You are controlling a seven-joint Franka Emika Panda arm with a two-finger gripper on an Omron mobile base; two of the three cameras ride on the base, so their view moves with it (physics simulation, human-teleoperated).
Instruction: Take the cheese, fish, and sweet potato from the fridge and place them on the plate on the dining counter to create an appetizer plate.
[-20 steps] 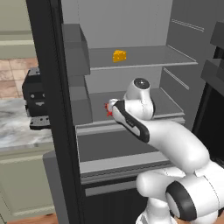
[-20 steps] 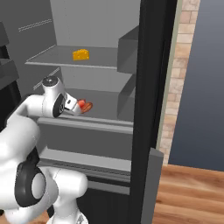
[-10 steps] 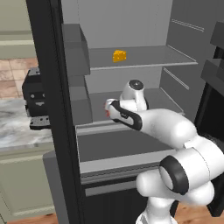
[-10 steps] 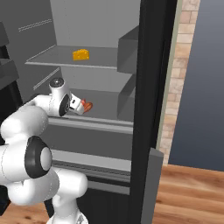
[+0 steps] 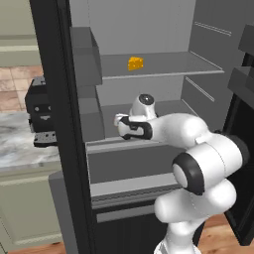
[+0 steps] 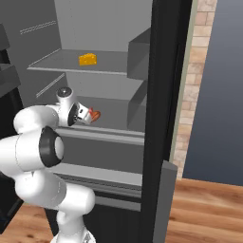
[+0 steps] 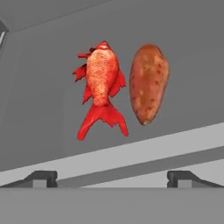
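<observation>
In the hand view the red fish (image 7: 101,83) lies on the grey middle shelf with its forked tail toward me. Right beside it lies the orange-brown sweet potato (image 7: 148,83). My gripper (image 7: 112,178) is open, its two fingertips (image 7: 41,177) set wide and short of both foods, with nothing between them. From the right base view the gripper (image 6: 85,115) sits at the shelf's front, with the sweet potato (image 6: 96,115) just beyond it. The cheese (image 5: 135,63) rests on the upper shelf of the fridge (image 5: 149,30). The plate and the dining counter are out of view.
The black fridge door edge (image 5: 54,99) stands left of my arm, and another black door panel (image 6: 161,95) stands at the right. Grey door bins (image 5: 87,59) hang beside the shelves. A black appliance (image 5: 39,114) sits on a marble counter (image 5: 15,146) outside the fridge.
The arm's elbow has swung up and farther from the cameras while the hand stays at the front of the middle shelf. The jaws remain wide open.
</observation>
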